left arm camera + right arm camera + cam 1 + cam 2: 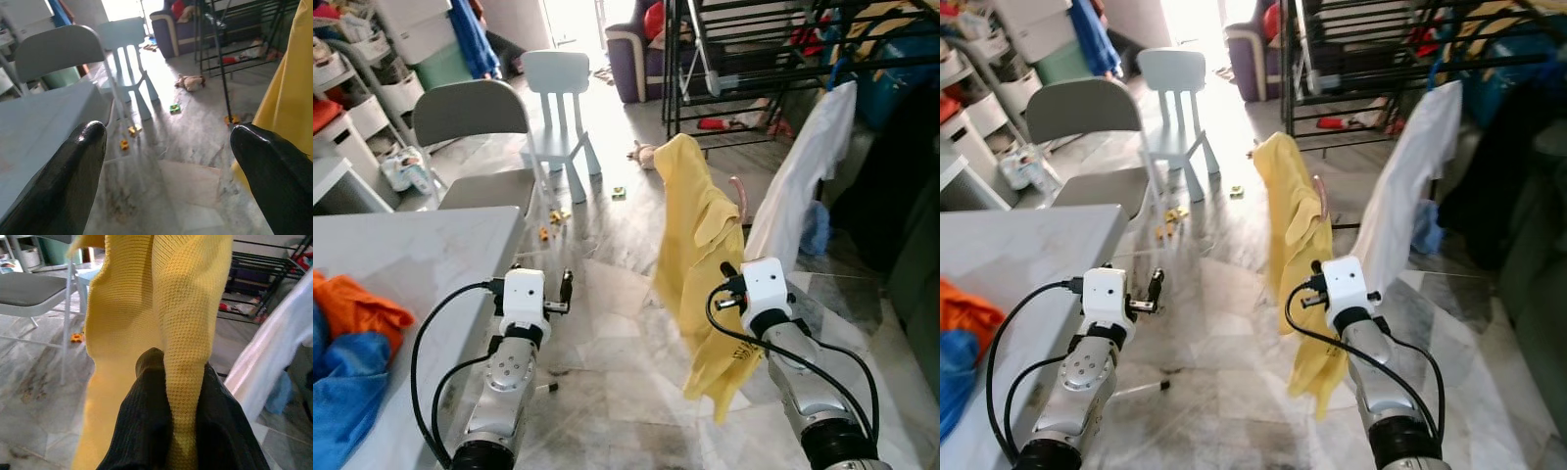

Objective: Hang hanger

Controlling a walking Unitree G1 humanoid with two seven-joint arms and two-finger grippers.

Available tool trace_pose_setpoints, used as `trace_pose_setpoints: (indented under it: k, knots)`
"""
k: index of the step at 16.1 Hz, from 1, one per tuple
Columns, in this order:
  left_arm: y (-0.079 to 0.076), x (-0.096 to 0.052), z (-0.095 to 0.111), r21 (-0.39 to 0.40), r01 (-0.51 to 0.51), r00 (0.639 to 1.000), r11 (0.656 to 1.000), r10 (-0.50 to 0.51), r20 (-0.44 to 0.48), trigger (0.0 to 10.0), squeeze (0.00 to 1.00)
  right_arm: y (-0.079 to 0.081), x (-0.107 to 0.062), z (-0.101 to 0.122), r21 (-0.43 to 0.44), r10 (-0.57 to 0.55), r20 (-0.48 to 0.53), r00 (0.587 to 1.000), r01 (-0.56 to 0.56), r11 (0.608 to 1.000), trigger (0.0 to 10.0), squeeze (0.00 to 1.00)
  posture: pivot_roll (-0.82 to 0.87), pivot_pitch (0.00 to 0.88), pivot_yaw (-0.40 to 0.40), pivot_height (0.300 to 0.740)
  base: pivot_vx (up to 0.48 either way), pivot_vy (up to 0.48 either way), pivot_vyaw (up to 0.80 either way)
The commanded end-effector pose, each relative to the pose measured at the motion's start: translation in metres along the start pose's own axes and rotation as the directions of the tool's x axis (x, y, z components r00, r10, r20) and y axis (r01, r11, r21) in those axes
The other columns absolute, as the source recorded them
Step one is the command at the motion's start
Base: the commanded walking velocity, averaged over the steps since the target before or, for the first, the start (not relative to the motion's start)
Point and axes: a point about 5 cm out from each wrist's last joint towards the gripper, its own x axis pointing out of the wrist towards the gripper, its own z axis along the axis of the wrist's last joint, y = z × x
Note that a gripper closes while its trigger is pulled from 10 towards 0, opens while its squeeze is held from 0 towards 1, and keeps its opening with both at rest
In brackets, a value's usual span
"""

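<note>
— Status of right gripper (171, 396)?
— Pressed together on yellow garment (695, 225), a fold of knit cloth pinched between both black fingers (142, 416). Raised at right, over marble floor (607, 343).

— Position of garment?
— Hanging in mid-air from the pinch, near centre-right; upper part draped over a hanger, its pink hook showing above the cloth. Lower hem dangling beside right arm.

— Left gripper (166, 147)?
— Spread wide, nothing between fingers. Held at left, beside near edge of white table (411, 255).

— Surroundings?
— White cloth (808, 166) draped on black drying rack (773, 49), far right, just beside yellow garment. Grey folding chair (470, 117) at far side of table; pale blue child's chair (558, 98) further off. Orange cloth (352, 304) and blue cloth (342, 382) on table, near left. Small toys (553, 217) scattered on floor near chairs.
</note>
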Motion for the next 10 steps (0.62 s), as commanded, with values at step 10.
trace_pose_setpoints:
  k: [10]
  knots:
    - [0.027,-0.006,0.003,0.009,-0.148,0.989,0.989,0.147,0.028,10.0,0.0,0.027,0.03,0.034,-0.012,0.136,0.081,0.987,-0.135,0.991,10.0,0.0,-0.03,0.0,0.008,0.74,0.0,-0.302,0.0]
